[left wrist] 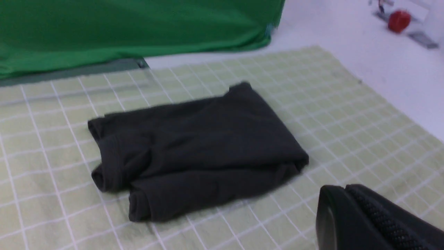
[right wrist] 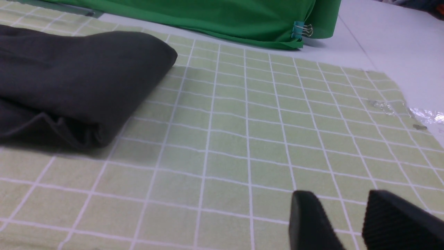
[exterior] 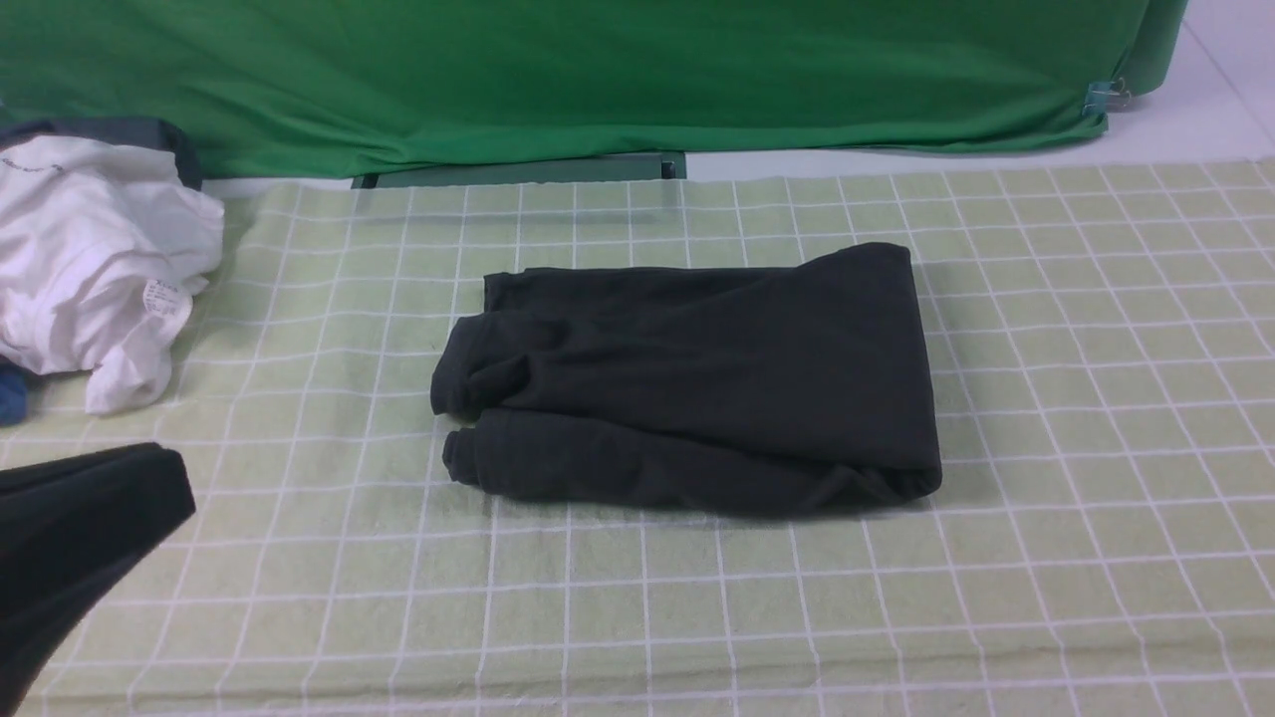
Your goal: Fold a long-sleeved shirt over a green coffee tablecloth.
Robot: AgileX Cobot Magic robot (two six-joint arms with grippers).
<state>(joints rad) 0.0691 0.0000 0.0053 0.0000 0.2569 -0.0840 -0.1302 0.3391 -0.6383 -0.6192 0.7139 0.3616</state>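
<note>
The black long-sleeved shirt [exterior: 697, 378] lies folded into a thick rectangle in the middle of the green coffee tablecloth [exterior: 1046, 558], its rolled sleeves at the left end. It also shows in the left wrist view as the shirt [left wrist: 194, 152] and in the right wrist view as the shirt [right wrist: 69, 83]. My left gripper [exterior: 174, 478] hovers at the near left, apart from the shirt. Its jaws are pressed together, shut on nothing [left wrist: 345, 187]. My right gripper [right wrist: 341, 198] is out of the front view; it stands open over bare cloth, right of the shirt.
A crumpled white garment [exterior: 100, 279] lies at the far left on the cloth's edge. A plain deep-green cloth [exterior: 598, 80] hangs along the back, held by a binder clip [exterior: 1101, 98]. White table top lies beyond the cloth at the right.
</note>
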